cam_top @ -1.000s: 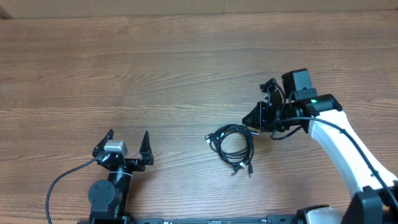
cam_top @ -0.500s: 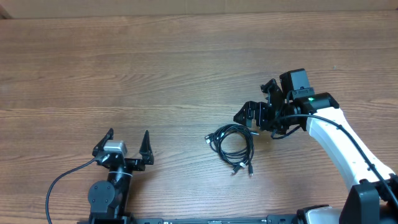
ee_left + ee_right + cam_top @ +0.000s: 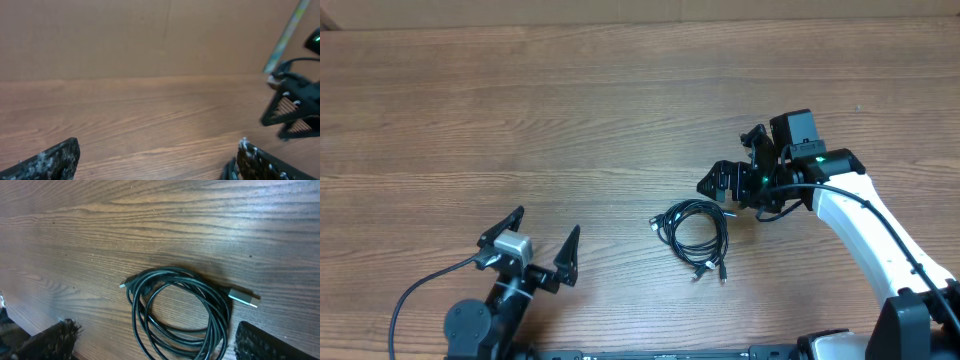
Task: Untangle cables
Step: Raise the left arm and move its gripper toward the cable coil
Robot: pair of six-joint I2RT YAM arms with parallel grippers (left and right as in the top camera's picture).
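Note:
The cables (image 3: 694, 232) lie as one loose black coil with small plug ends on the wooden table. In the right wrist view the cables (image 3: 180, 311) sit just ahead of and between the fingers, a silver plug (image 3: 243, 297) pointing right. My right gripper (image 3: 712, 178) hovers just up and right of the coil, open, and holds nothing. Its fingers (image 3: 52, 341) frame the bottom of its own view. My left gripper (image 3: 546, 222) stands open and empty well to the left of the coil. A bit of the cables (image 3: 229, 171) shows by its right finger (image 3: 265, 164).
The wooden table (image 3: 570, 120) stretches bare behind both arms. The right arm's white link (image 3: 865, 235) runs down to the lower right. A thick black wire (image 3: 415, 295) loops from the left arm's base. In the left wrist view, the right gripper (image 3: 290, 107) shows at far right.
The right gripper's jaws went from shut to wide open beside the coil. The left arm swung, its gripper now higher and angled toward the right. The coil has not moved.

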